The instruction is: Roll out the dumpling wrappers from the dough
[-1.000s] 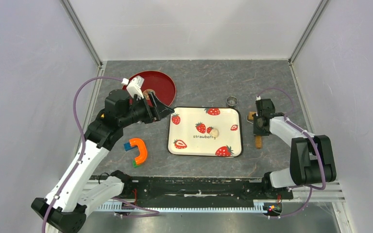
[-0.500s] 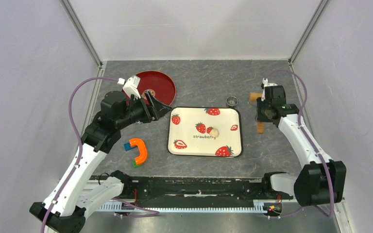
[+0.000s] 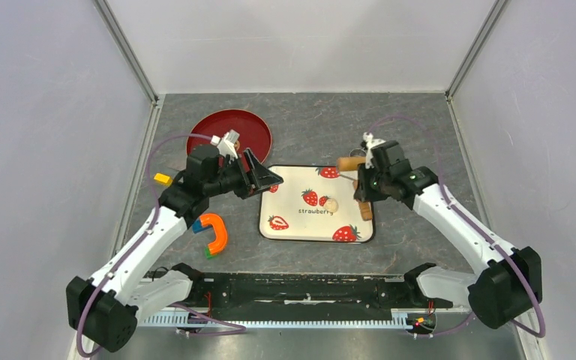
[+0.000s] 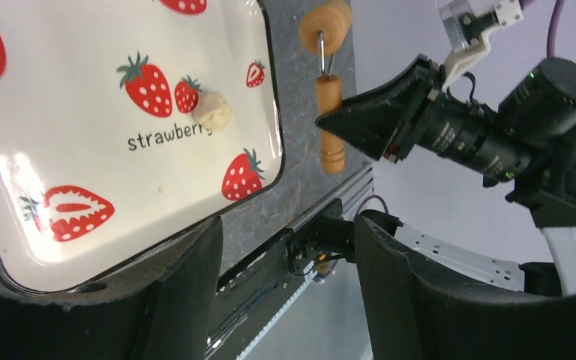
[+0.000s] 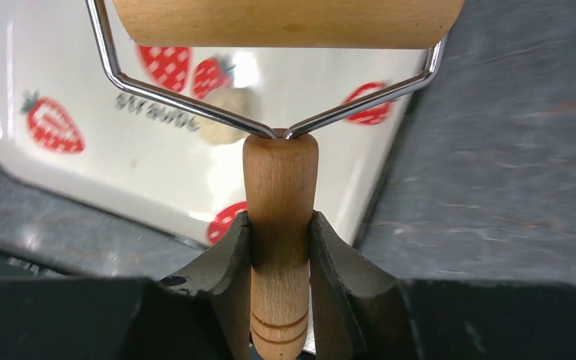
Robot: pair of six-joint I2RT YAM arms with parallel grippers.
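The dough [image 3: 331,204] is a small pale cream ball near the middle of the strawberry tray [image 3: 289,196]. It also shows in the left wrist view [image 4: 212,112] and, blurred behind the roller's wire, in the right wrist view [image 5: 221,124]. My right gripper [image 3: 364,195] is shut on the handle of the tan wooden roller [image 3: 350,163] and holds it above the tray's right edge [image 5: 280,247]. The roller's barrel [image 5: 285,22] lies crosswise behind and to the right of the dough. My left gripper [image 3: 267,178] is open and empty over the tray's far left corner [image 4: 289,255]. No dumpling wrappers are in view.
A red plate [image 3: 229,129] lies at the back left. An orange U-shaped toy [image 3: 214,232] and a small yellow block [image 3: 163,178] lie left of the tray. Enclosure walls stand on both sides and at the back.
My right gripper has lifted the roller from the table right of the tray and carried it left, over the tray's right edge. My left gripper has moved right, towards the tray.
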